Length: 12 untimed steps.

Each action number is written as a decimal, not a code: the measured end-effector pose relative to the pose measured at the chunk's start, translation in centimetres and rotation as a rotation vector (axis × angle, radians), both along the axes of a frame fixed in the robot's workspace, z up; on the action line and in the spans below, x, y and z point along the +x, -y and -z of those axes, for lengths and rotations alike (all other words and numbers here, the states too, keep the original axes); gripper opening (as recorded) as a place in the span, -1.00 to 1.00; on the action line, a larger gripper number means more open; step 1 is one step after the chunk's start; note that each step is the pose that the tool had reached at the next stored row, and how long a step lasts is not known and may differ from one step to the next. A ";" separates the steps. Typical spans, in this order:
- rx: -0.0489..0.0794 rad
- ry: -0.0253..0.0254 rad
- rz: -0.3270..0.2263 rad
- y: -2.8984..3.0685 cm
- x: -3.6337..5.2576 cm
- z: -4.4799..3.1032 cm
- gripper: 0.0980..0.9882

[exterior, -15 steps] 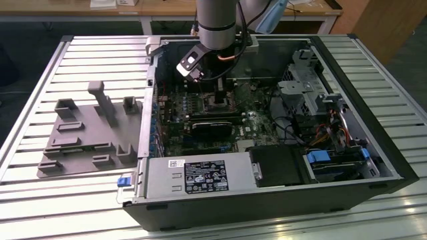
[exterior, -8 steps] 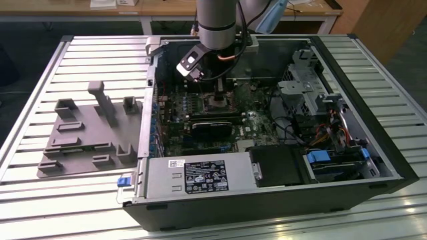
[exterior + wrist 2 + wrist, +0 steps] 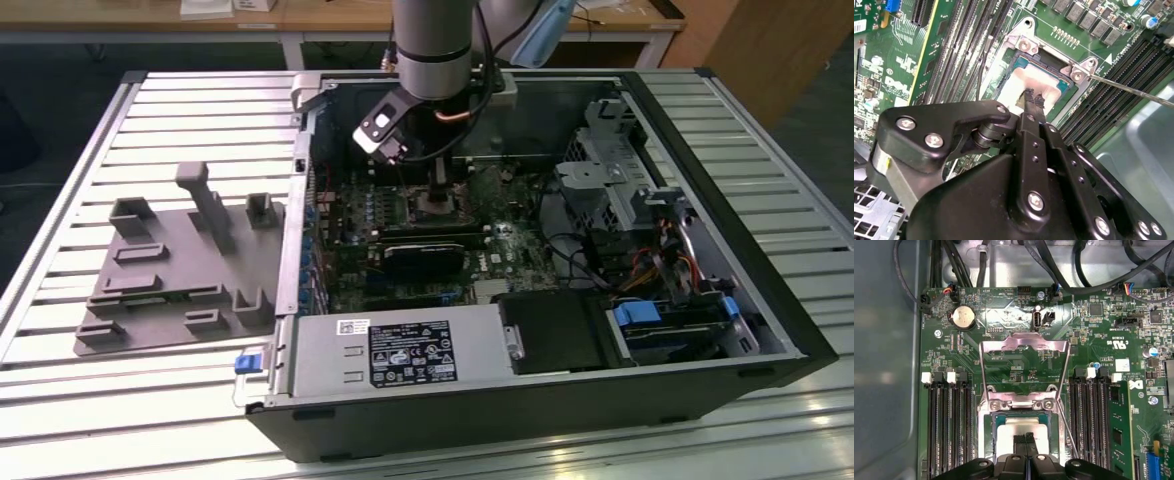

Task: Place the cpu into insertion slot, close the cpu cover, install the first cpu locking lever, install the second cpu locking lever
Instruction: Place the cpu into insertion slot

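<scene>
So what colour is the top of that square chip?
The cpu top is pale silver-grey; clearest in the first wrist view.

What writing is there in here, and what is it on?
Black label on the silver box: print too small to read.
White sticker beside it: too small.
Green board: a maker's logo and tiny white codes, too small to read.

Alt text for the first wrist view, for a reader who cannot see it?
The shut gripper is down at the pale top of the cpu, which lies in the insertion slot on a green circuit board. The cpu cover stands open beyond the slot, with long black slots on either side.
</scene>
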State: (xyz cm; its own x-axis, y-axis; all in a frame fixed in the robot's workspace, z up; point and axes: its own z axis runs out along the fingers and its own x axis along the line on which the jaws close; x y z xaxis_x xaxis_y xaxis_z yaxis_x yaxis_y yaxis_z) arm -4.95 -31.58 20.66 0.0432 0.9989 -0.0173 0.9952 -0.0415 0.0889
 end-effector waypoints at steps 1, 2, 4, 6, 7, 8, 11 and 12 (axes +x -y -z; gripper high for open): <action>0.000 0.0001 0.000 0.00 0.00 0.13 -0.99; 0.000 0.0002 0.000 0.00 0.00 0.26 -0.99; 0.000 0.0002 0.000 0.00 0.00 0.43 -0.99; 0.000 0.0002 0.000 0.00 0.00 0.54 -0.99; 0.000 0.0001 0.000 0.00 0.00 0.56 -0.99; 0.000 0.0001 0.000 0.00 0.00 0.59 -0.99; 0.000 -0.0002 0.000 0.00 0.00 0.70 -0.99; 0.000 -0.0002 0.000 0.01 -0.01 0.71 -0.99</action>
